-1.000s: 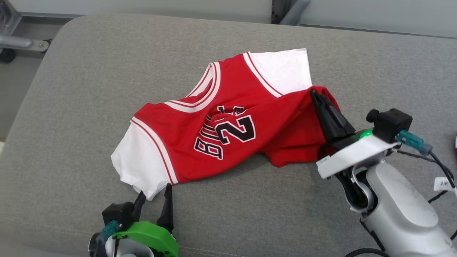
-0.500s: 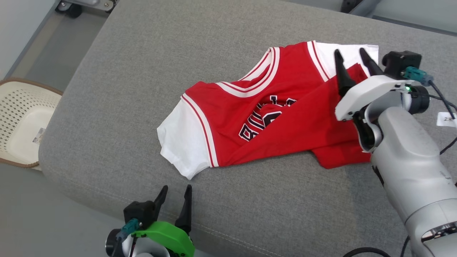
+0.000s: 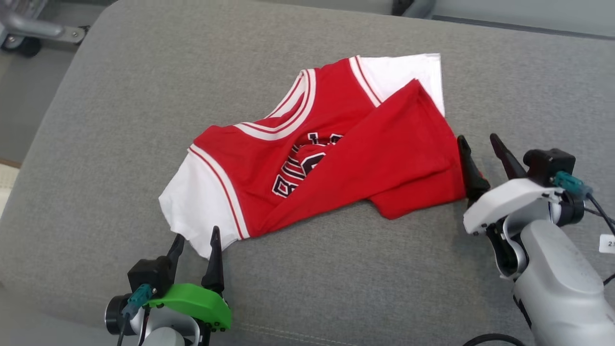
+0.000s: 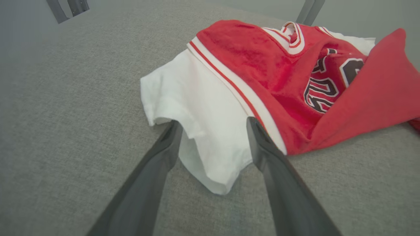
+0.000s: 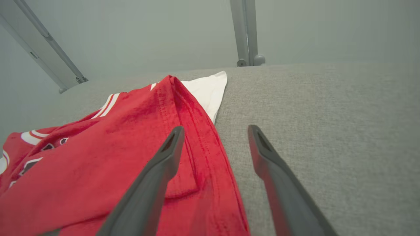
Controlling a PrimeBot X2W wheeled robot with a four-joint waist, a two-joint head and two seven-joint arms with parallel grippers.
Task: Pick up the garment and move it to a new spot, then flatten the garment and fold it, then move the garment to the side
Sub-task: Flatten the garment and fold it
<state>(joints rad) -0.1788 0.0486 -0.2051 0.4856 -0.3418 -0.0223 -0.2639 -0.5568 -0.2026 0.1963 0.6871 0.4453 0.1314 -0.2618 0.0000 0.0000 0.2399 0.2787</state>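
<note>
The garment (image 3: 331, 154) is a red jersey with white sleeves and black lettering, lying crumpled on the grey cushion, its red hem folded up over the number. My left gripper (image 3: 194, 235) stands open at the near white sleeve (image 4: 203, 131), whose lower corner lies between the fingers. My right gripper (image 3: 478, 144) is open at the jersey's right edge; in the right wrist view the red hem (image 5: 197, 131) lies between and under its fingers (image 5: 170, 147), not pinched.
The grey cushion (image 3: 120, 120) has its rounded left edge with floor beyond. A metal frame with a wheel (image 3: 21, 33) stands at the far left. A white tag (image 3: 608, 242) and cables hang by my right arm.
My right gripper opened and let the red hem drop folded over the jersey, then drew back to the jersey's right edge. The head camera shifted between frames. The left gripper stays open by the sleeve.
</note>
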